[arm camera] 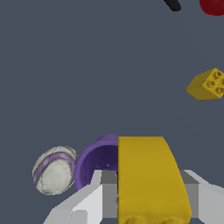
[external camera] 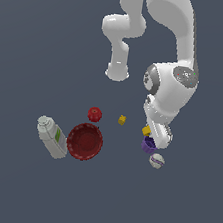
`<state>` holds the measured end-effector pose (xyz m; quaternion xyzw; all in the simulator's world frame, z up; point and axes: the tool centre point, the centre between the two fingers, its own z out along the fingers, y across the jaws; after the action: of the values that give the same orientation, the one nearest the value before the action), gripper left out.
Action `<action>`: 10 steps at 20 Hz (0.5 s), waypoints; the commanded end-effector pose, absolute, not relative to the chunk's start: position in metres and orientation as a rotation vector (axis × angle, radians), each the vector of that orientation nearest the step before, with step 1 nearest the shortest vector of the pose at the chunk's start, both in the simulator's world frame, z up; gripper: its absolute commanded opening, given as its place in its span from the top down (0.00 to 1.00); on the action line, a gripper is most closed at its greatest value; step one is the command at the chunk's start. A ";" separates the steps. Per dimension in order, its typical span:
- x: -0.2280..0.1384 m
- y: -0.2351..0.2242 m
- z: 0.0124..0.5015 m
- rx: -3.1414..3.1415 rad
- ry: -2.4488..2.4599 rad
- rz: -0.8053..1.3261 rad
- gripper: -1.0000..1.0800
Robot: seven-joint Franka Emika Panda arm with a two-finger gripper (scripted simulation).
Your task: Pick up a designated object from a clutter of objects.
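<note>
The designated object, a bright yellow chunky piece, sits between my gripper's two fingers, and the grey pads touch both its sides. In the exterior view the yellow piece shows at the gripper, just above the purple cup. In the wrist view the piece overlaps the purple cup. The white-purple ball lies beside the cup and also shows in the exterior view.
A tiny yellow-orange cube lies apart. A small red ball, a red ribbed bowl and a standing white bottle with a green label are on the exterior view's left.
</note>
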<state>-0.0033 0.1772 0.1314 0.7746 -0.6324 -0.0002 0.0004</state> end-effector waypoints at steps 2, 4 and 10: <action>-0.011 0.159 0.155 2.433 -1.988 0.000 1.00; -0.016 0.148 0.171 2.434 -1.988 -0.001 1.00; -0.033 0.111 0.221 2.434 -1.989 -0.003 1.00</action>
<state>-0.0280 0.1205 0.2076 0.7744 -0.6327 -0.0007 -0.0004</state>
